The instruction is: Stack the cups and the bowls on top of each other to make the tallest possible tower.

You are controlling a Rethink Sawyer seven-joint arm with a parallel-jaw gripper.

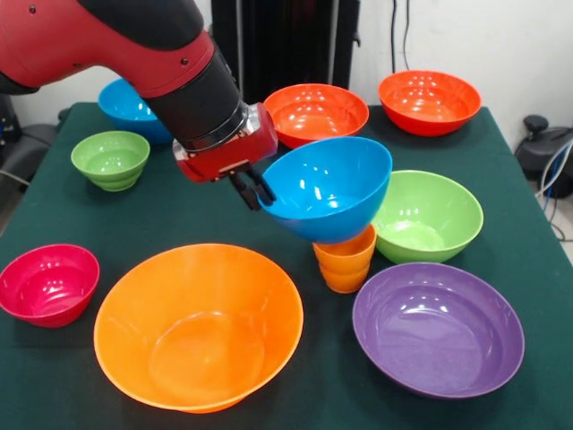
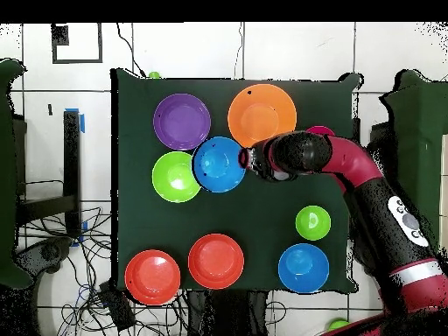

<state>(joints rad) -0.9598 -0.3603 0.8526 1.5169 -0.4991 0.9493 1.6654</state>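
Gripper: gripper clamped on the rim of a blue bowl, dark fingers pinching its edge.
Held bowl: tilted, mouth facing 10 o'clock in the front view, base resting on or just above an orange cup; contact cannot be told.
Cup: upright, between the large orange bowl, the large purple bowl and the large green bowl.
Overhead only: held bowl covers the cup entirely; its disc overlaps the green bowl at 9 o'clock and sits near the purple bowl at 11 and the orange bowl at 1.
Front only: bowl's tilt and the cup beneath it.
Other bowls: second blue bowl partly behind the arm; small green ribbed bowl; crimson bowl; two red-orange bowls.
Edges: crimson bowl, purple bowl and large orange bowl lie close to table edges.
Open room: bare cloth between the small green bowl, the crimson bowl and the gripper.
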